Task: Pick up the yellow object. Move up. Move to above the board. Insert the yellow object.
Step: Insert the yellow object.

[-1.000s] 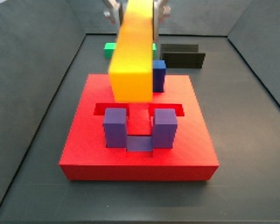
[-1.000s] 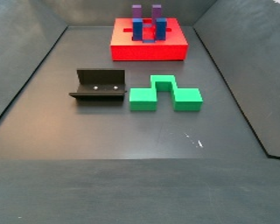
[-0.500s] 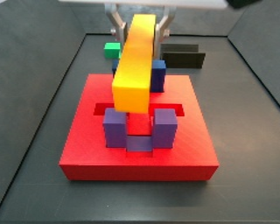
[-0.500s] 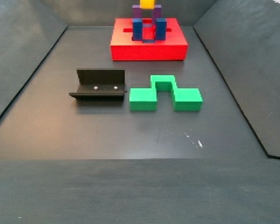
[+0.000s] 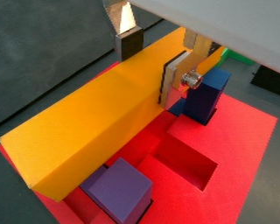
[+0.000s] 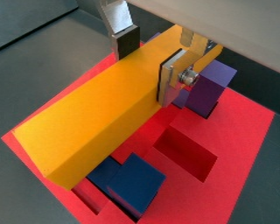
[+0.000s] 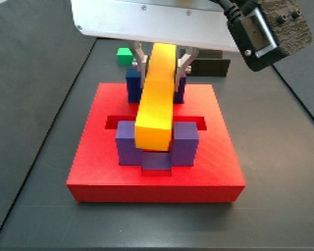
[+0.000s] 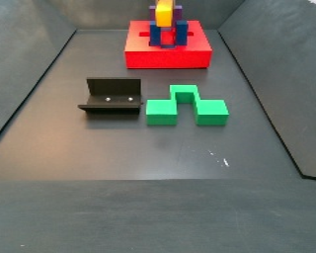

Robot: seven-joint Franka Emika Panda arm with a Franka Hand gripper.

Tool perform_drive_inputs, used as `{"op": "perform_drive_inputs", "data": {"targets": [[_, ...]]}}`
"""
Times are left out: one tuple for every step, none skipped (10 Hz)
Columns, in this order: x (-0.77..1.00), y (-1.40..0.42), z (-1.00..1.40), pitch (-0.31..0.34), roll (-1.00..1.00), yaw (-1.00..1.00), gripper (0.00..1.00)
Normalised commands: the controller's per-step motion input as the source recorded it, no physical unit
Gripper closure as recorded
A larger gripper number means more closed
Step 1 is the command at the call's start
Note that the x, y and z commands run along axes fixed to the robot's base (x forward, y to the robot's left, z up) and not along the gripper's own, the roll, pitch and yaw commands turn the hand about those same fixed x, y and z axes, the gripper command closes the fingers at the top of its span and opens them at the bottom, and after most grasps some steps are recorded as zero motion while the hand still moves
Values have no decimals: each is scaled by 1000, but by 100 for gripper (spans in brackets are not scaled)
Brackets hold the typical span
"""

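Pincer [image 5: 154,59] clamped on yellow object [image 5: 101,122], held low over the board [image 7: 94,167] just above purple blocks [image 7: 127,145]; any tilt could jam it against them.

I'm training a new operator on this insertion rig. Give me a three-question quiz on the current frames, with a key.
1. True or false: the gripper is shut on the yellow object.
2. Multiple choice: where is the yellow object? A) flat on the floor, B) over the board, just above its upright blocks, C) on the green block.
3. Fill in: the fixture stands on the floor beside the ____ block.

Key: 1 true, its fingers press the bar's sides in both wrist views. 2 B. 3 green.
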Motion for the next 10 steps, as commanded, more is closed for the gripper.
{"op": "perform_drive_inputs", "data": {"targets": [[0, 66, 17, -40, -136, 0, 100], [0, 129, 0, -21, -204, 106, 100], [60, 80, 0, 0, -234, 220, 100], [34, 29, -6, -39, -216, 274, 100], [0, 20, -26, -51, -176, 340, 100], [0, 23, -34, -70, -161, 386, 100], [-11, 0, 0, -106, -167, 420, 100], [0, 0, 0, -64, -69, 257, 100], [-20, 0, 0, -37, 0, 77, 100], [-86, 0, 0, -16, 7, -11, 100]]}}
